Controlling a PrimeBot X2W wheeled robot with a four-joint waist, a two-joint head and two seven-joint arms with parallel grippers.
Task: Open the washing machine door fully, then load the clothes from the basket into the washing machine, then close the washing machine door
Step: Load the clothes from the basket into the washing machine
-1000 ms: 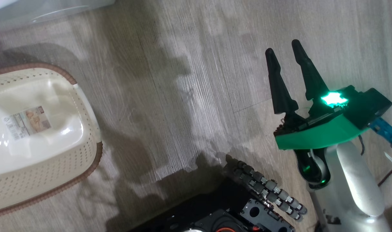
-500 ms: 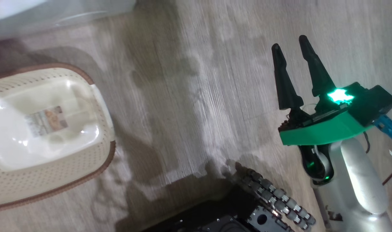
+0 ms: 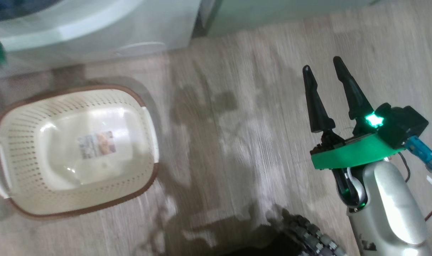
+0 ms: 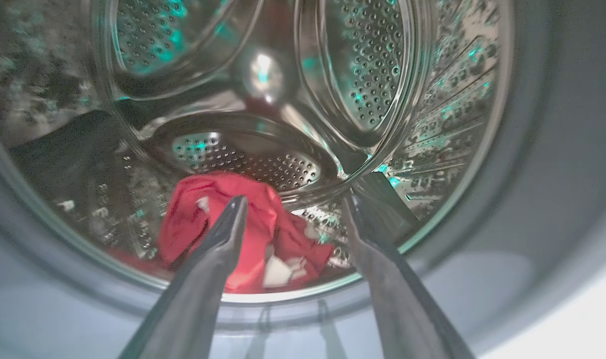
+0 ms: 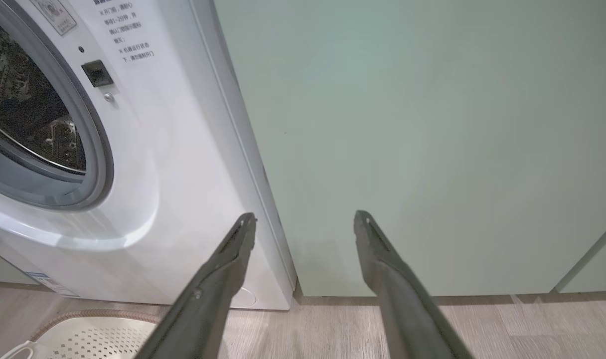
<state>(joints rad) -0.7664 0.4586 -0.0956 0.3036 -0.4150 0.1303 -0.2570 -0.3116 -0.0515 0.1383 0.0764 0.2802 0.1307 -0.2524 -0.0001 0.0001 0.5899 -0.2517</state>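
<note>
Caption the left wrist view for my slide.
Open left gripper at the steel drum, red clothes lying inside.

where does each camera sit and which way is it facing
Head: on the head, looking down at floor, basket, washer base; open right claw at right.
Left wrist: left arm, looking past the open left claw into the drum at clothes.
Right wrist: right arm, facing the washer front and a cabinet past its fingers.
Shared: head and right wrist both show basket and washer.
</note>
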